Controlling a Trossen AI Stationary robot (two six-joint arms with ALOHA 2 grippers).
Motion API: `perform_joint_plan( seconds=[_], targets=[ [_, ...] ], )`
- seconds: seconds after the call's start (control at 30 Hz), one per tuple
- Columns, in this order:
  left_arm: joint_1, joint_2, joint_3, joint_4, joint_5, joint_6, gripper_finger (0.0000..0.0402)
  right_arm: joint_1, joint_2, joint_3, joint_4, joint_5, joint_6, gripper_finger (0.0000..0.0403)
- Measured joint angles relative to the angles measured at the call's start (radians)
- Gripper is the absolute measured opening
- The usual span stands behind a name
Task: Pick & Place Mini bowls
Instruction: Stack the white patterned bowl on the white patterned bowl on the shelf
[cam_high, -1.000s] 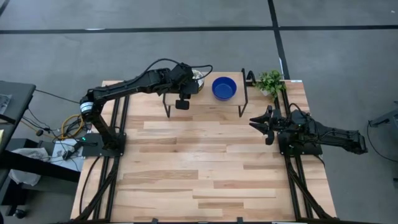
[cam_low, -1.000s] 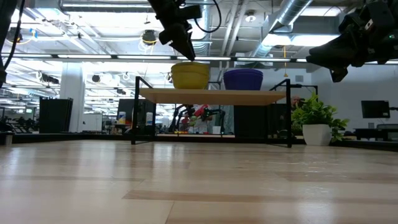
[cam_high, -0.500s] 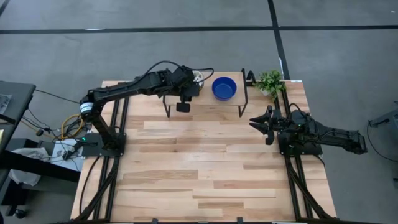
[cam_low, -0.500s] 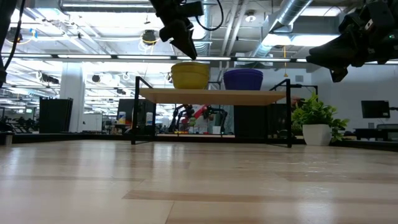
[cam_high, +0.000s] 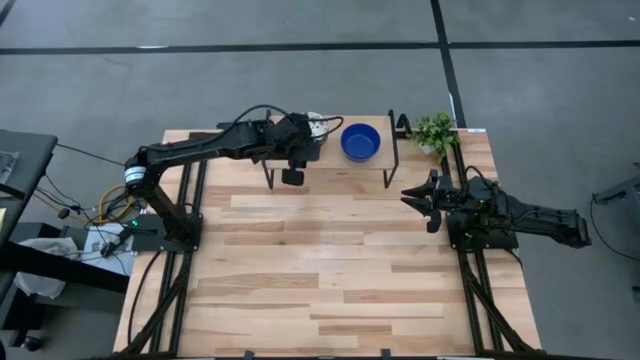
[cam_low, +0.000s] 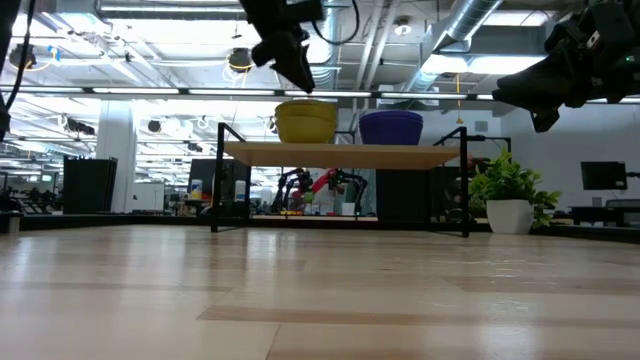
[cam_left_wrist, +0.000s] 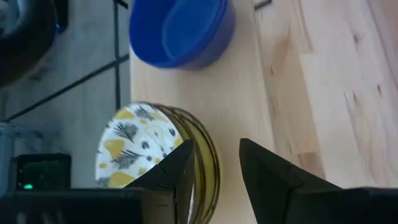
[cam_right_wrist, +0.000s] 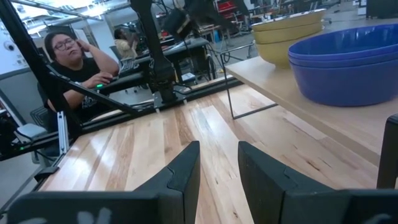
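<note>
Hovering above the raised shelf (cam_high: 330, 160) near the top centre of the high view, the left gripper (cam_left_wrist: 214, 165) has its fingers parted with nothing between them; the patterned mini bowls (cam_left_wrist: 152, 158), stacked on the shelf, lie right under and beside it; the blue mini bowls (cam_high: 360, 141) sit on the same shelf just to the right; the right gripper (cam_right_wrist: 217, 165), also spread and empty, waits at the desk (cam_high: 330, 270)'s right edge, well apart from both stacks.

Blue bowls (cam_left_wrist: 180, 31), floral bowls (cam_left_wrist: 149, 158), apparently stacked, upright
</note>
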Motion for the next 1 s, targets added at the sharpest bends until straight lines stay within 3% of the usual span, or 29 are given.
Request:
perform_joint_plan(
  seconds=[0.83,1.0],
  targets=[
    [0.023,-0.012,-0.057,0.023,0.031,-0.028,0.0127,0.000,0.000,0.000,0.000,-0.001,0.017,0.0098],
    [-0.033,-0.091,-0.050,0.002,0.028,-0.141,0.0127,0.000,0.000,0.000,0.000,-0.001,0.018,0.0098]
  ],
)
